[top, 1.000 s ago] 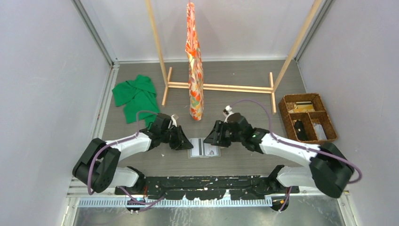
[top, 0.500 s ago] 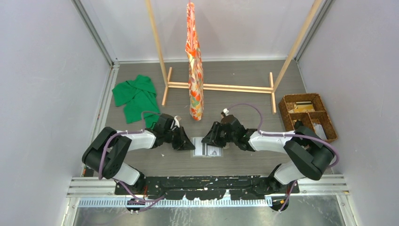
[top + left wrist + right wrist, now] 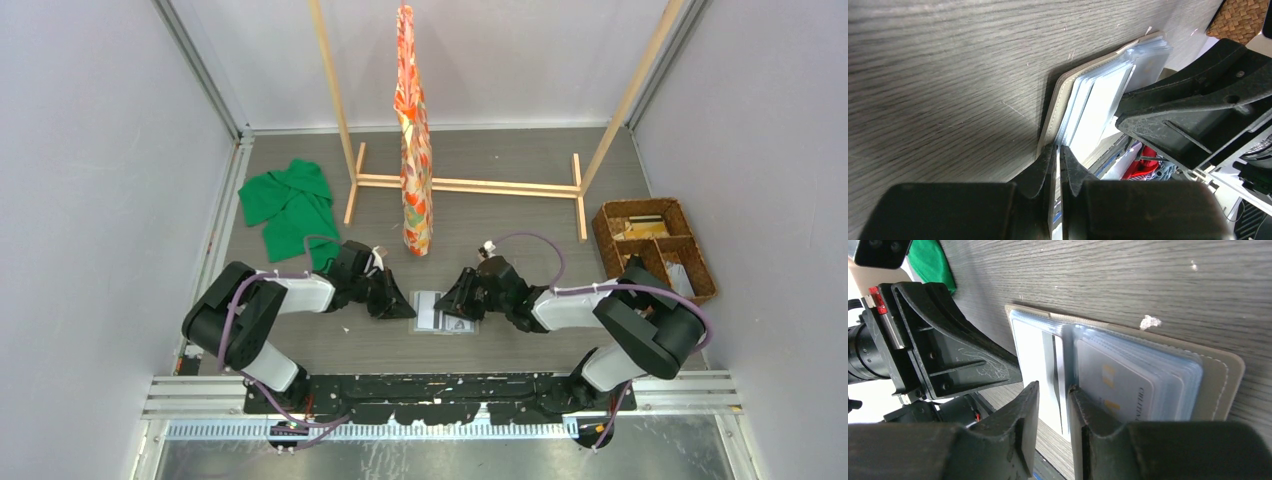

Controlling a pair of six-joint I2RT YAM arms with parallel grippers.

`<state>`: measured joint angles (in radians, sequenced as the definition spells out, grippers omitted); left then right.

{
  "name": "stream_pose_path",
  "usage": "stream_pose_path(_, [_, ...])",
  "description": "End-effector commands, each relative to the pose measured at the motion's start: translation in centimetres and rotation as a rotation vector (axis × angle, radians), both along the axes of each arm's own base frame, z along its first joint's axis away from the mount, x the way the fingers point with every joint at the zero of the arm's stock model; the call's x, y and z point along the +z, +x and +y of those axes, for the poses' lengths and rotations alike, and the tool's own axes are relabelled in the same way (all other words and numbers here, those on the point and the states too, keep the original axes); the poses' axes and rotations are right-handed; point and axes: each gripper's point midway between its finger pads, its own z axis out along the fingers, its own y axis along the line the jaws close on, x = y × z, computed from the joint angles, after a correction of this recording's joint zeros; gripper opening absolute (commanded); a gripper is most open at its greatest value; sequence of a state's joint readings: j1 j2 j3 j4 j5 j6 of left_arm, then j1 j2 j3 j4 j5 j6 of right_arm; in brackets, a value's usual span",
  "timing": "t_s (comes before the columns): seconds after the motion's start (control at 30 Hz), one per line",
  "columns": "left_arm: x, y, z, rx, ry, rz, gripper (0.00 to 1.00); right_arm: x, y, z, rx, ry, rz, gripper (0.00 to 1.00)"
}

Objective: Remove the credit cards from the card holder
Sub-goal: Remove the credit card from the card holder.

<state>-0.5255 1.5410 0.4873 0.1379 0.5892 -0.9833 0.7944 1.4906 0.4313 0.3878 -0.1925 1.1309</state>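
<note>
The grey card holder (image 3: 446, 312) lies open on the table between my two grippers. In the left wrist view its pale translucent pocket panels (image 3: 1095, 102) fan up from the grey cover. My left gripper (image 3: 404, 306) is shut on the thin edge of one pale panel (image 3: 1058, 149). In the right wrist view a card with gold marks (image 3: 1128, 377) sits in the right pocket stack, and a white card with a dark stripe (image 3: 1035, 352) is in the left one. My right gripper (image 3: 1054, 392) stands at the holder's middle fold (image 3: 458, 303), jaws a little apart, nothing pinched.
A brown wicker basket (image 3: 655, 250) with small items stands at the right. A green cloth (image 3: 290, 205) lies at the left. A wooden rack (image 3: 465, 185) with a hanging orange patterned cloth (image 3: 413, 130) stands behind the holder.
The right arm has lowered and its gripper has come down onto the holder. The left gripper and the holder have shifted slightly to the right.
</note>
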Motion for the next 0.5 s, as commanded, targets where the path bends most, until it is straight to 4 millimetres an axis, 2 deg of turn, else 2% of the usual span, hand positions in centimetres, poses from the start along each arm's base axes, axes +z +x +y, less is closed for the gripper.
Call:
stream_pose_path(0.0, [-1.9,-0.3,0.8,-0.001,0.078,0.013,0.08,0.1,0.4,0.2,-0.041,0.059,-0.02,0.3])
stream_pose_path(0.3, [-2.2,-0.4,0.9,-0.003,0.09,0.024,0.08,0.0,0.3,-0.2,-0.06,0.086,-0.031,0.02])
stream_pose_path(0.47, [-2.1,-0.4,1.0,0.001,0.098,0.024,0.07,-0.1,0.1,-1.1,-0.07,0.066,-0.047,0.01])
